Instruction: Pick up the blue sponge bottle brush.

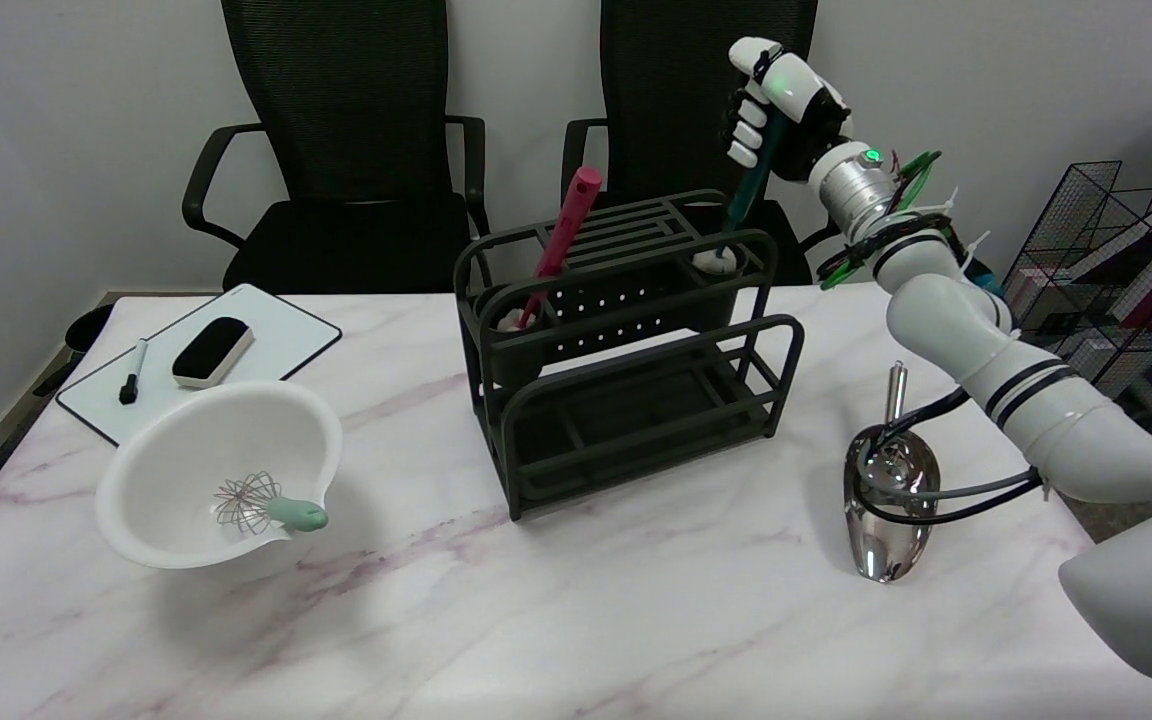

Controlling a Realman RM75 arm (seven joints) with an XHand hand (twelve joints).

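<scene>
The blue sponge bottle brush (748, 195) has a dark teal handle and a white sponge head (717, 261). It stands tilted, with its head at the rim of the right cup of the black rack (636, 400). My right hand (774, 105) grips the top of the handle, high above the rack's right end. A pink-handled brush (561, 240) leans in the rack's left cup, its white head down inside.
A shiny metal scoop (891, 500) lies on the marble table right of the rack, under my forearm. A white bowl (186, 450) with a small whisk (266, 505) sits front left. A whiteboard with eraser and marker lies behind it. Two black chairs stand beyond the table.
</scene>
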